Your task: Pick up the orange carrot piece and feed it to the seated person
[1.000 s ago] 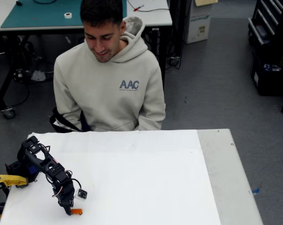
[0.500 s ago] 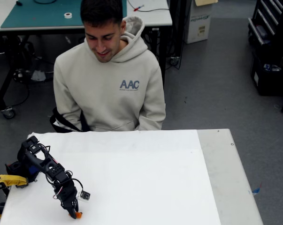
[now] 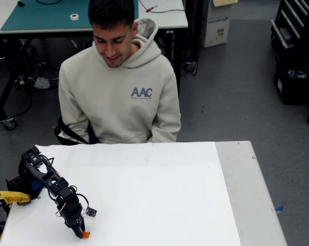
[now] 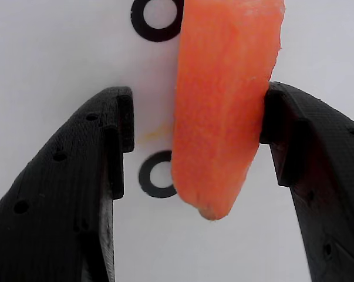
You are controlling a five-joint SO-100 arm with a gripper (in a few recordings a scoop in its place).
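White bench (image 3: 159, 195) spread across the lower frame of the fixed view, grey strip along its right edge. Seated person (image 3: 118, 82) just behind the far edge, toward the left, head bowed toward the near-left corner. Black arm (image 3: 46, 184) reaching from the left edge down toward the near edge. Hand (image 3: 80, 231) lowered to the surface close to the near-left corner, tips at the orange carrot piece (image 3: 85, 234).

From the wrist: hand (image 4: 191, 153) spread, not yet pinching. Orange carrot piece (image 4: 223, 106) lying lengthwise between the two black fingers (image 4: 65, 194), right finger touching or nearly touching its side, a clear gap of white surface on the left. Two small black rings (image 4: 157, 17) printed or stuck on the bench beneath.

Step in hand, by judgement: the grasp, with the hand already straddling the piece. Next move calls for drawing the fingers together squarely on the flanks, firm enough to hold a slick, tapered piece without squeezing it out, then lifting clear and carrying it across the bench toward the far edge and the person's mouth.
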